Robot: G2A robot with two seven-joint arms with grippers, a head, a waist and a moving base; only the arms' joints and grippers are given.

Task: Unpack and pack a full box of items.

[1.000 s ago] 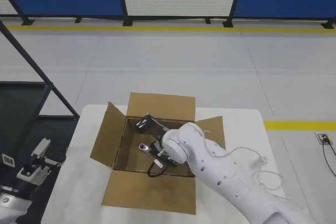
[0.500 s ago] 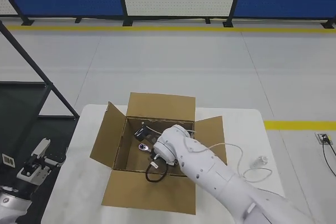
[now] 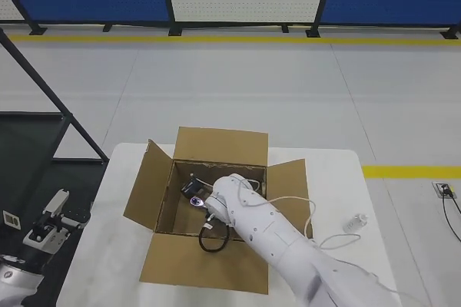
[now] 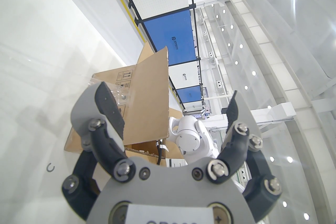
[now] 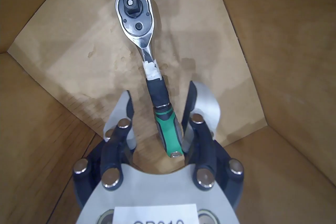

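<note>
Right wrist view: my right gripper (image 5: 161, 93) hangs low inside the open brown cardboard box (image 5: 78, 51). Its jaws are spread to either side of the green-and-black handle of a chrome-headed ratchet wrench (image 5: 134, 15), which lies flat on the box floor; neither finger clearly presses it. Seen from above, the arm enters the box from 5 o'clock, over the white table (image 3: 330, 192). My left gripper (image 4: 169, 97) sits at the box's 8 o'clock, well apart from it, jaws wide apart.
</note>
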